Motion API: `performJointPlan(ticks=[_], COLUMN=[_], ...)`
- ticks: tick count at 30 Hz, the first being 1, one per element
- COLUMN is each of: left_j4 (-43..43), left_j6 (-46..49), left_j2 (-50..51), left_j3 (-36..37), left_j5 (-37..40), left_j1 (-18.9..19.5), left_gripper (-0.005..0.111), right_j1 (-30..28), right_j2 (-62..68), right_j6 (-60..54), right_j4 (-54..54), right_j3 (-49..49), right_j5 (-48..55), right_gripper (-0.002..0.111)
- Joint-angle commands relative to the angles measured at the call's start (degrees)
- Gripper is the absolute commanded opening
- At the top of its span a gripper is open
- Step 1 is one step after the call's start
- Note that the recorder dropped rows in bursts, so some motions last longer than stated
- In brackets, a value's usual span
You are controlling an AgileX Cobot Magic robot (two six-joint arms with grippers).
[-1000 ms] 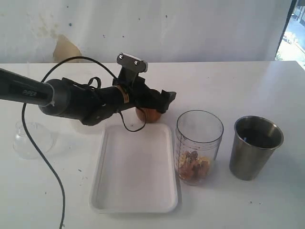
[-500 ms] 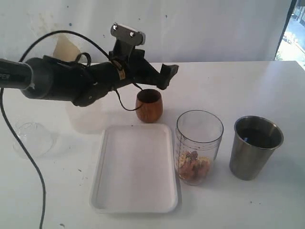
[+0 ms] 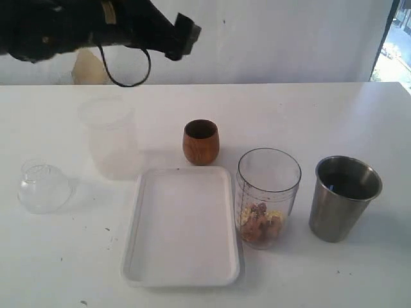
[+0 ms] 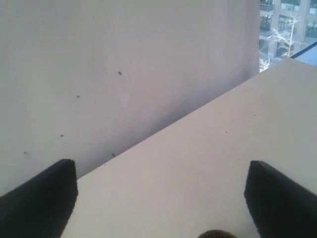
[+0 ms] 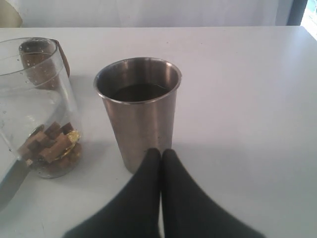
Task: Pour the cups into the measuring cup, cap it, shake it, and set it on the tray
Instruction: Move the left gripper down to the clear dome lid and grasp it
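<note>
The brown wooden cup [image 3: 200, 142] stands upright behind the white tray [image 3: 182, 269]. To the tray's right stands the clear measuring cup [image 3: 268, 192] with brown and gold pieces in its bottom, uncapped. Right of it is the steel tumbler [image 3: 344, 197]. My left gripper [image 3: 183, 33] hangs high at the back left, open and empty; in its wrist view the fingers [image 4: 44, 198] stand wide apart, with the wooden cup's rim [image 4: 215, 234] just showing. My right gripper [image 5: 161, 154] is shut, its tips in front of the steel tumbler [image 5: 138, 106] and well short of it.
A frosted plastic cup [image 3: 108, 135] stands left of the wooden cup. A small clear dome lid [image 3: 42, 186] lies at the far left. A white wall runs behind the table, with a window at the far right.
My left arm has lifted up and back to the left, away from the wooden cup, which stays standing on the table. The right gripper has not moved.
</note>
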Motion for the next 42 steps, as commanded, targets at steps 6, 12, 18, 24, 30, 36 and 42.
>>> performJointPlan(ticks=[6, 12, 18, 24, 30, 36, 42], left_j4=[1.02, -2.45, -0.98, -13.69, -13.62, -13.62, -8.92], left_j6=[6.68, 6.79, -0.7, 0.18, 0.51, 0.51, -1.84], left_j2=[-14.07, -19.01, -14.85, -5.19, 1.92, 4.15, 7.21], left_j3=[-0.34, -0.34, -0.34, 0.55, 8.24, 10.62, 10.6], left_j5=[31.07, 45.09, 60.1, 64.01, 50.57, 39.8, 38.74], left_j1=[-0.03, -0.03, 4.23, 15.97, 19.82, 19.94, 19.94], left_gripper=[0.03, 0.0, 0.005, 0.07, 0.07, 0.07, 0.067], right_j1=[-0.13, -0.13, -0.13, -0.13, -0.13, -0.13, -0.13], right_j2=[-0.31, -0.31, -0.31, -0.31, -0.31, -0.31, -0.31], right_j6=[-0.02, -0.02, -0.02, -0.02, -0.02, -0.02, -0.02], right_j4=[-0.09, -0.09, -0.09, -0.09, -0.09, -0.09, -0.09], right_j3=[0.3, 0.3, 0.3, 0.3, 0.3, 0.3, 0.3], right_j5=[-0.78, -0.78, -0.78, -0.78, -0.78, -0.78, -0.78], right_gripper=[0.0, 0.0, 0.0, 0.0, 0.0, 0.0, 0.0])
